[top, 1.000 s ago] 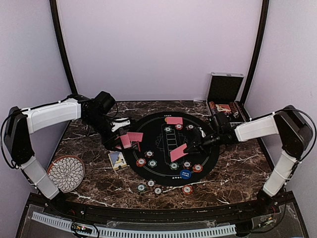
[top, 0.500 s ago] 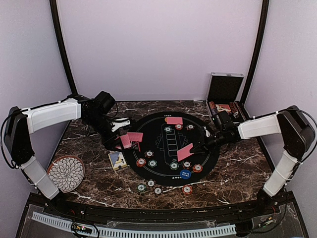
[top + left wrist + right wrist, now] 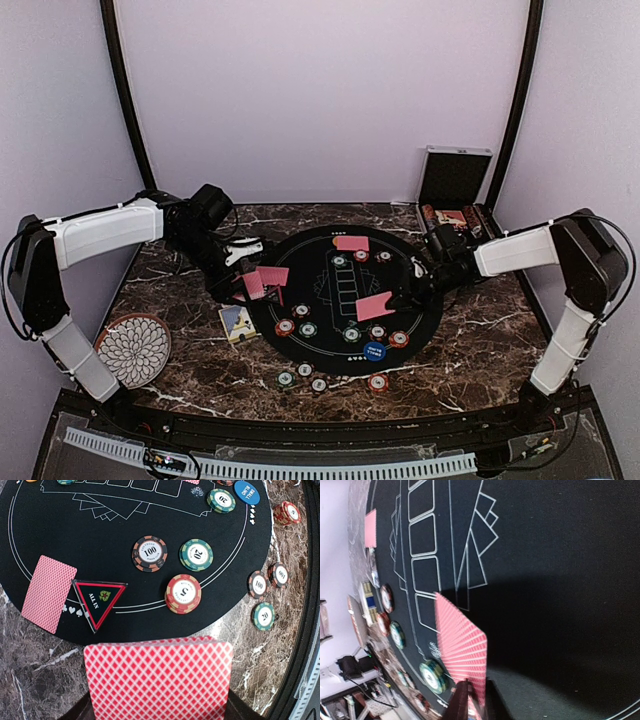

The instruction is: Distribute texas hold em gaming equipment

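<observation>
- Dealing out a poker set, seen from above: two robot arms reach over a round black mat (image 3: pixel 312 262) on a dark marble table (image 3: pixel 480 335).
- The left end effector (image 3: pixel 247 283), at the mat's left edge, is closed on a stack of cards (image 3: pixel 158 680) with red backs showing.
- The right end effector (image 3: pixel 405 296), right of centre, has its fingers closed on one edge of a single card (image 3: pixel 374 306). The card is held low and almost flat over the lower right part of the mat.
- Done so far, judging by the layout: one dealt card (image 3: pixel 351 243) lies face down at the top of the mat. A second dealt card (image 3: pixel 48 593) lies at the left edge beside a triangular "ALL IN" marker (image 3: pixel 98 602).
- Chips (image 3: pixel 149 553) sit in small groups on the lower half of the mat, with a blue disc (image 3: pixel 375 351) near its bottom edge. Loose chips (image 3: pixel 305 372) rest on the bare table just below the mat.
- Left to do, most likely: set the held card down and deal more from the stack. The task looks about midway.
- A white flower-patterned plate (image 3: pixel 133 349) sits at the lower left.
- An open silver-edged case (image 3: pixel 455 178) stands at the upper right; its contents are too small to tell.
- Pale lilac walls (image 3: pixel 320 90) close in three sides.
</observation>
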Tool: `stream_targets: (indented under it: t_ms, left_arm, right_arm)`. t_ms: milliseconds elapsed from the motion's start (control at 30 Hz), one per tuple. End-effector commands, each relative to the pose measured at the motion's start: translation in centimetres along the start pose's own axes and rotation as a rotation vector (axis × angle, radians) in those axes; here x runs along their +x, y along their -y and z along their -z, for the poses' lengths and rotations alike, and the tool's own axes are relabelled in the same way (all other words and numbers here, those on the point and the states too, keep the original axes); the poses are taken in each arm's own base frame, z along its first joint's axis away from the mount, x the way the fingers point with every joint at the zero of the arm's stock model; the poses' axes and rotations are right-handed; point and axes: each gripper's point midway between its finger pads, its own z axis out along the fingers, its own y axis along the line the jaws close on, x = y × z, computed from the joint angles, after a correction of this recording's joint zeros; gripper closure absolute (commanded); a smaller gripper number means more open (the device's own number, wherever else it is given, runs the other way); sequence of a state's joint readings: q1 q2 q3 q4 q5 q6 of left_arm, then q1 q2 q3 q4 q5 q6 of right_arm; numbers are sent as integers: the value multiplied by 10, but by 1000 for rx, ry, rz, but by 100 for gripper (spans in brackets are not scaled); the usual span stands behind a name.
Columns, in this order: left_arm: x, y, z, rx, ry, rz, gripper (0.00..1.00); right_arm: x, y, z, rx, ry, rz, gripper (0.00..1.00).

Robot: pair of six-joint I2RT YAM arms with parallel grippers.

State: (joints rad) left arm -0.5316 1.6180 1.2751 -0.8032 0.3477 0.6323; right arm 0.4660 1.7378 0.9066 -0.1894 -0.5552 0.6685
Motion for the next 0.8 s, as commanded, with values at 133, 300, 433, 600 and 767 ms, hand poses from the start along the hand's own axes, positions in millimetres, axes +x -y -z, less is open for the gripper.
stream_targets:
  t_ms: [133, 300, 433, 600, 767]
  left_arm:
    - [-3, 10, 14, 14, 29, -17, 100]
    - [-4, 10, 16, 10, 34, -19, 100]
    - [-6, 9, 17, 8, 41, -17, 100]
    - [-9, 9, 19, 7, 50, -17, 100]
    - [-12, 8, 18, 10, 60, -7, 100]
  right_arm:
    - [-11, 11, 20, 136, 57, 47, 54]
    - [-25, -3, 36, 143, 122, 65, 49]
    - [-30, -43, 40, 25, 146, 91, 38]
    - [-17, -124, 22, -221, 90, 143, 22]
    - [-4, -189, 0, -410, 37, 180, 13]
